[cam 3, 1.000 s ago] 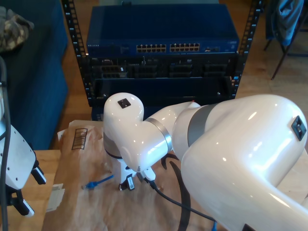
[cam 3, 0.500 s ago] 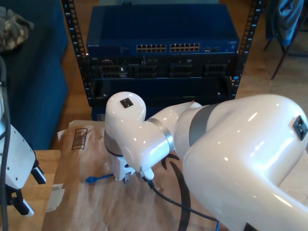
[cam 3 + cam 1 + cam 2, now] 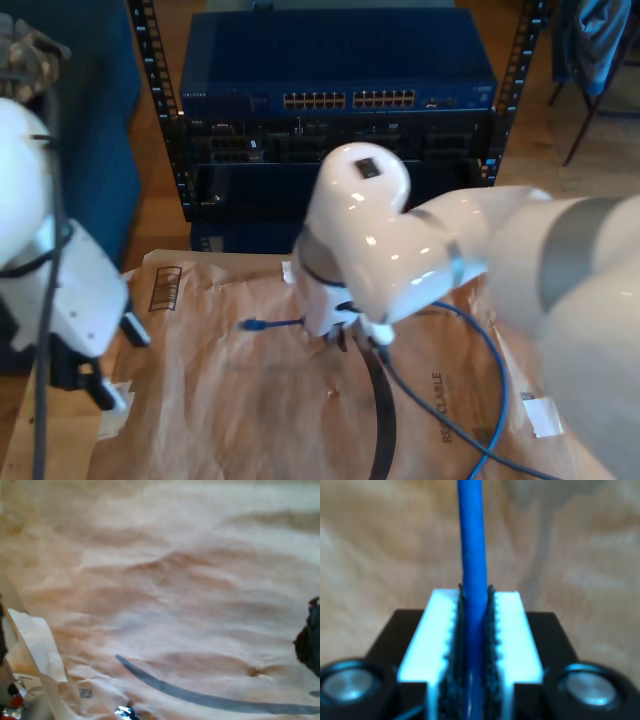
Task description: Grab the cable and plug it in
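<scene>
Second pincer [image 3: 474, 645] clamped on cable [image 3: 472, 555]: white ribbed fingers [image 3: 432, 635] pressed against blue cord from both sides, dark pads touching it, no gap visible. Cord runs straight out from between fingers over blurred brown paper [image 3: 380, 545].

Exterior view: second pincer [image 3: 325, 325] hidden below white wrist of large arm entering from the exterior view's right. Short length of cable [image 3: 275, 323] protrudes from beneath wrist toward the exterior view's left, plug end [image 3: 249, 324] free and raised slightly above paper [image 3: 230, 400]. Remainder of cable [image 3: 490, 370] loops over paper toward the exterior view's right and crosses dark robot lead near lower edge. Thick dark robot lead [image 3: 410, 400] trails from same wrist. Black curved band [image 3: 378, 410] lies flat on paper.

First pincer: open, holding nothing. First wrist view shows crumpled paper [image 3: 175, 570], dark curved band [image 3: 200, 695], dark shape [image 3: 310, 640] at edge, white paper scrap [image 3: 35, 640]. Other white arm [image 3: 70, 290] stands at the exterior view's left, dark-tipped end [image 3: 95, 385] low, well apart from cable.

Behind paper: rack [image 3: 335, 110] with blue switch [image 3: 335, 70], row of ports [image 3: 348, 99] on front face. Plug well apart from ports.
</scene>
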